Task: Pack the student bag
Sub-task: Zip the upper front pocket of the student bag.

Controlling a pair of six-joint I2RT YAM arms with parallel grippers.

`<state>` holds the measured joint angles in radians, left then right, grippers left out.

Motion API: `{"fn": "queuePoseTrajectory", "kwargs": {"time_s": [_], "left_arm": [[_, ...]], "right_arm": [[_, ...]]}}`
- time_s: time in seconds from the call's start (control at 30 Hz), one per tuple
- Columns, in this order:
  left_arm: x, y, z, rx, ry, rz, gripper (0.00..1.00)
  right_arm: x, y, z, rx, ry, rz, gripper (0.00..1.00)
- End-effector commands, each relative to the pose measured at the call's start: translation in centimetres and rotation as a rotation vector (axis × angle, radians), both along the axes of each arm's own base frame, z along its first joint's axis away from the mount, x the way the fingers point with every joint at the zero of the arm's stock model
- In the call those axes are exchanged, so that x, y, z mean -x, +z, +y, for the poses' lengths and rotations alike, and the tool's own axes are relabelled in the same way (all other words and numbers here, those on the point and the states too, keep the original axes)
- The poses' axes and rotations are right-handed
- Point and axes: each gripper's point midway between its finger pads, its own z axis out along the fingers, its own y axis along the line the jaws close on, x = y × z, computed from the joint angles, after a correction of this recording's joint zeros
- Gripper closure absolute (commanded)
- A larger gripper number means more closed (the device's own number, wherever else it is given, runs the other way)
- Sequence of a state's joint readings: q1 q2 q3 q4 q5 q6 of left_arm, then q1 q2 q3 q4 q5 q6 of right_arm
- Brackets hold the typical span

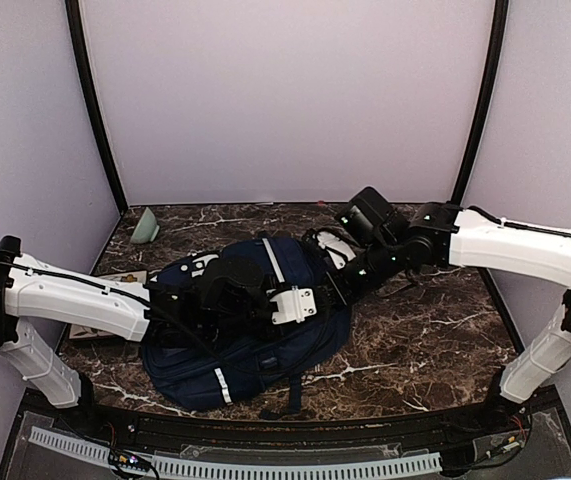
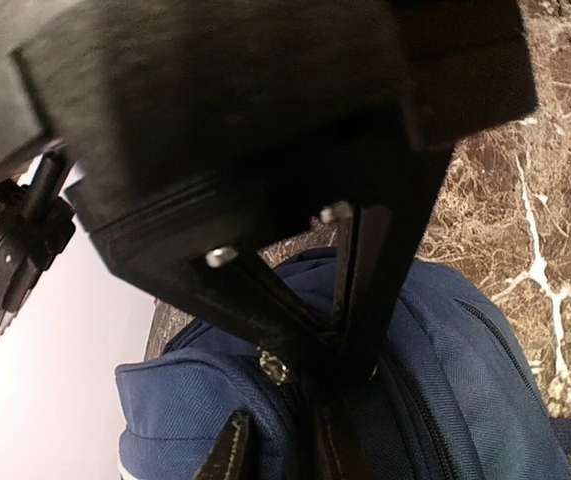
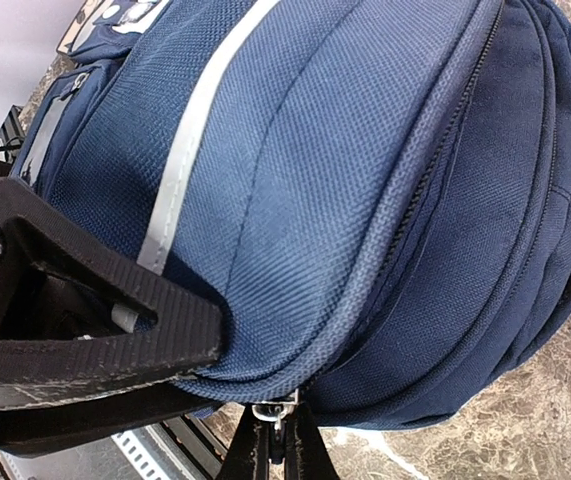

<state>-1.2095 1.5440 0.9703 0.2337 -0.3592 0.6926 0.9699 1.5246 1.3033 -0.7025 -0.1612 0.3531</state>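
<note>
Marble table [image 1: 425, 340] holds student bag [image 1: 255, 362]; right tool [image 3: 210, 375] clamps its zipper pull, left tool [image 2: 350, 350] seemingly pinches its zipper [image 2: 275, 366].

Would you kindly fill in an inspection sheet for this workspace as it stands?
Surface: dark marble table, white veins.
Job's things: student bag lying flat, centre.
Clutter: pale green object, far-left corner; flat paper item at left edge.
Grippers: left gripper jaws narrow at a bag zipper; right gripper jaws shut on the bag's zipper pull.
Cables: black cables along both arms; white cable chain at near edge.
Surroundings: pale walls, black corner posts.
</note>
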Motion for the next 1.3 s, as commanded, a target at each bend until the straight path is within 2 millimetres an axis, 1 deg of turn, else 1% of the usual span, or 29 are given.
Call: {"fn": "queuePoseTrajectory", "kwargs": {"time_s": [0.0,0.07,0.1,0.23,0.33,0.47,0.6,0.7,0.77,0.87,0.93,1.03,1.17,1.27], "left_arm": [[-0.8,-4.4,3.0,-0.158,0.087,0.059,0.85],[-0.3,-4.8,3.0,-0.168,0.074,0.105,0.99],[-0.1,-4.8,3.0,-0.170,0.074,0.121,1.00],[0.7,-4.5,3.2,-0.141,0.052,0.163,1.00],[2.0,-3.8,3.3,-0.104,-0.001,0.210,1.00],[3.5,-3.5,4.1,-0.085,-0.047,0.287,1.00],[4.7,-3.3,4.8,-0.078,-0.087,0.338,1.00],[6.5,-2.9,4.7,-0.065,-0.176,0.372,1.00],[7.6,-2.3,4.7,-0.043,-0.237,0.389,1.00],[7.9,-1.4,4.8,-0.002,-0.257,0.370,1.00],[7.8,-0.9,4.9,0.006,-0.256,0.354,1.00],[8.4,-0.6,4.9,0.012,-0.288,0.355,1.00],[9.3,0.0,4.7,0.040,-0.340,0.354,1.00],[9.9,0.6,4.6,0.053,-0.374,0.352,1.00]], "right_arm": [[-0.7,1.9,-1.5,0.009,-0.039,-0.014,1.00],[-1.3,2.0,-2.0,0.024,-0.048,-0.029,1.00],[-1.6,2.0,-2.3,0.031,-0.052,-0.037,1.00],[-3.4,2.3,-3.6,0.087,-0.071,-0.102,1.00],[-4.9,2.5,-4.8,0.147,-0.066,-0.160,1.00],[-6.9,3.2,-6.4,0.212,-0.044,-0.212,1.00],[-8.3,4.0,-7.2,0.248,0.008,-0.276,1.00],[-10.0,4.0,-7.0,0.295,0.059,-0.339,1.00],[-11.1,3.3,-6.6,0.346,0.105,-0.368,1.00],[-12.5,2.3,-5.9,0.412,0.183,-0.390,1.00],[-12.8,1.2,-5.5,0.450,0.271,-0.388,1.00],[-13.8,0.0,-4.6,0.451,0.315,-0.390,1.00],[-17.4,-0.2,-4.3,0.456,0.242,-0.400,1.00],[-21.0,0.0,-4.6,0.441,0.144,-0.428,1.00]]}}
